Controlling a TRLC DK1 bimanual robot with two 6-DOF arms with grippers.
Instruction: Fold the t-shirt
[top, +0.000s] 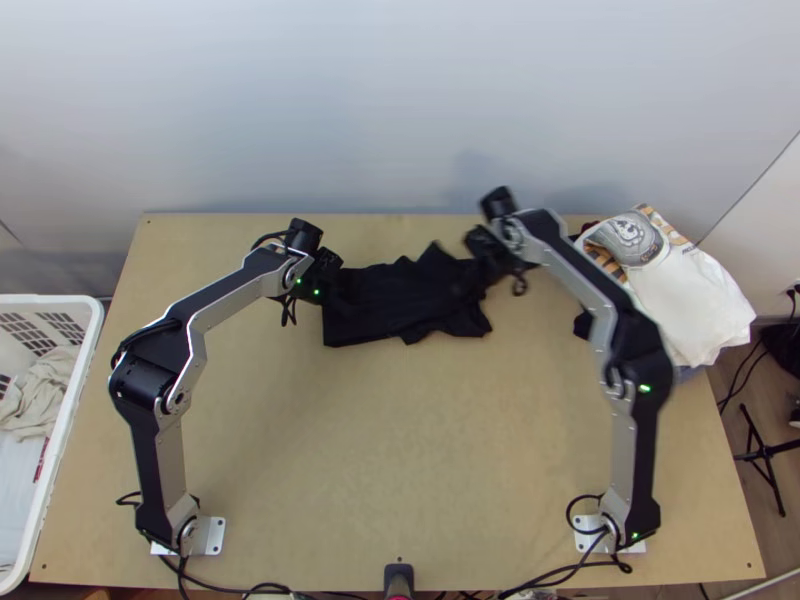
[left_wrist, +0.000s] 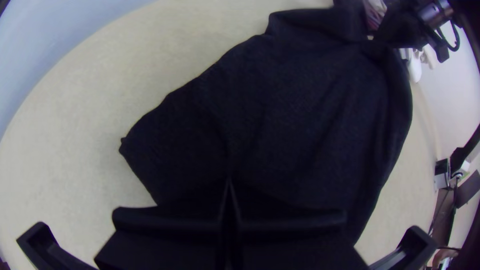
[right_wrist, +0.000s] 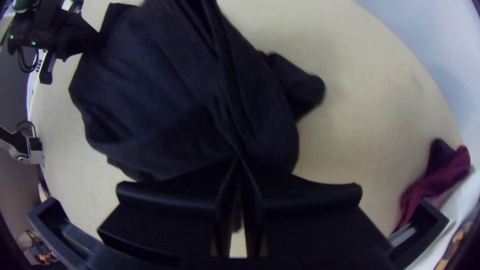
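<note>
**Shirt (top: 385, 305) lies between my two grippers, long axis across the bench (top: 400, 450)**

I have the black shirt on the far half of the bench, its length running left to right from one gripper to the other. The left gripper (left_wrist: 229, 181) is at the left end, towards the far corner; the right gripper (right_wrist: 237, 161) is over the right end, where the sleeves jut out. Neither arm is clearly nearer, as each is at its own end. From each set of jaws the body of the cloth lies inward, towards the other.

The left jaws look closed on the shirt's edge. The right jaws are together at the tips with cloth pinched in them, creases running into the grip. The shirt is mostly spread but rumpled at the right; I can't tell how many layers lie there.

I judge the fold is at an early stage. Since both holds sit towards the far side, I'd carry them together towards me, folding along the length; uneven travel could skew it.

I can make out no label or lettering on the shirt. The white garment (top: 690, 300) at the right carries a print.
</note>
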